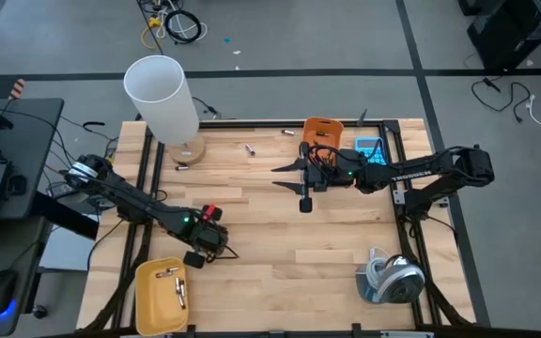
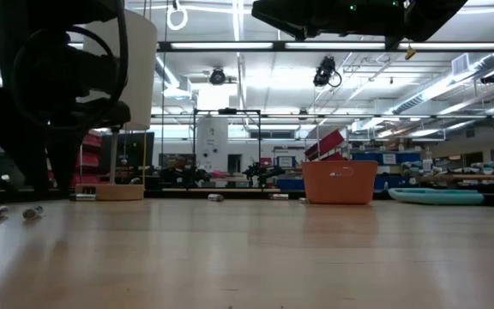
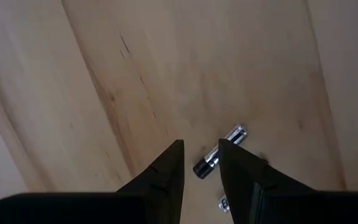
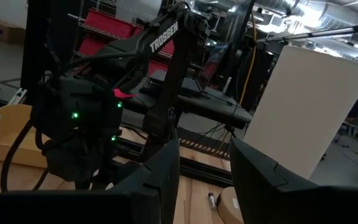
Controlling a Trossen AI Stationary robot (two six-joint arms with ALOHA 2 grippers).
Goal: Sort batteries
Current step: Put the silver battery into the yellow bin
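A light wooden table (image 1: 280,225) stands on a grey floor (image 1: 327,38) crossed by dark lines. Beyond the table, long ceiling strip lights (image 2: 256,45) brighten a workshop hall; red shelving (image 4: 114,28) lines the room behind it, and cables (image 1: 178,23) lie coiled on the floor.

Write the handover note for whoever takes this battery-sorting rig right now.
Left gripper: open, empty, low over a battery at the table's front left, near the yellow tray.
Right gripper: open, empty, raised over mid-table.
Done: a few batteries lie in the yellow tray.
Left: loose cells at the back, one mid-back, one by the white cylinder; orange bin contents cannot be seen.
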